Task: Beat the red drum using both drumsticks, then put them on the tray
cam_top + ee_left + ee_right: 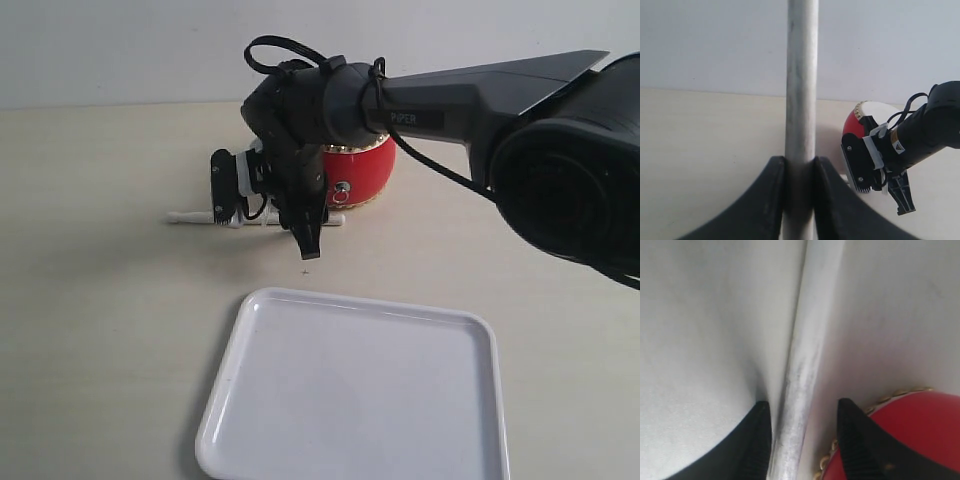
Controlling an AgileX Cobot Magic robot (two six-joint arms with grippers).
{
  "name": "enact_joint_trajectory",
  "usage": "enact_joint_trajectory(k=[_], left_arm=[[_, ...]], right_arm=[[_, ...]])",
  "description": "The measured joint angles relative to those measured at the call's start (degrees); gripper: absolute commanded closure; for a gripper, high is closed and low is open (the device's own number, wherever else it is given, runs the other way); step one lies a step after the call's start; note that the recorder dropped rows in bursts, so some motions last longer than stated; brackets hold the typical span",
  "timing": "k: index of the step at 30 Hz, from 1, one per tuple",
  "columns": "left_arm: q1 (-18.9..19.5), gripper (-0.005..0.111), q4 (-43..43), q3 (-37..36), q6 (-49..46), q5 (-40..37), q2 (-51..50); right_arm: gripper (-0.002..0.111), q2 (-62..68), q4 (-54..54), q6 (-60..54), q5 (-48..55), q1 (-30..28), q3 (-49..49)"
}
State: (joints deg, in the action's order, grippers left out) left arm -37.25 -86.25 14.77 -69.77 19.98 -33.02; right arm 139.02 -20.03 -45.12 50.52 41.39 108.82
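Left hand (799,161) first: its two black fingers are pressed tight against a pale whitewashed wooden drumstick (801,75), one on each side with no gap showing, and the stick runs straight up out of the grip and off the top of the left wrist view. That hand is out of sight in the exterior view. Over to the right arm, which reaches in from the right side and tips its right hand (305,235) downward just in front of the small glossy red barrel drum (365,170). The drum stands upright on the pale beige surface (100,300), a small metal ring (343,188) on its near side and gold studs around its cream top. And there's the second pale drumstick (190,217), lying flat on the surface just in front of the drum, its rounded tip pointing off to the left. Close up from the right wrist, the right hand's fingers stand apart and straddle that stick: one finger sits right against it, the other is clear of it with bare surface showing between, and the red side of the drum is just beyond that finger. Nearer the camera and well apart from drum and stick lies the large glossy white rectangular tray (230,380), flat on the surface, nothing on it.
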Motion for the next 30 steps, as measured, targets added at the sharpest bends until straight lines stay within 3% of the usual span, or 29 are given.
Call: enact_joint_trajectory(k=[9, 20, 25, 30], left_arm=[[0.0, 0.107, 0.0, 0.0, -0.1, 0.0, 0.0], [0.0, 0.107, 0.0, 0.0, -0.32, -1.99, 0.0], [0.0, 0.107, -2.24, 0.0, -0.09, -3.47, 0.0], [0.0, 0.107, -11.25, 0.53, -0.35, -4.15, 0.0]], right_arm=[[0.108, 0.43, 0.0, -0.12, 0.2, 0.0, 0.0], [0.108, -2.25, 3.5, 4.76, 0.81, 0.0, 0.0], [0.108, -11.23, 14.25, 8.13, 4.58, 0.0, 0.0], [0.108, -20.9, 28.74, 9.81, 6.84, 0.04, 0.0]])
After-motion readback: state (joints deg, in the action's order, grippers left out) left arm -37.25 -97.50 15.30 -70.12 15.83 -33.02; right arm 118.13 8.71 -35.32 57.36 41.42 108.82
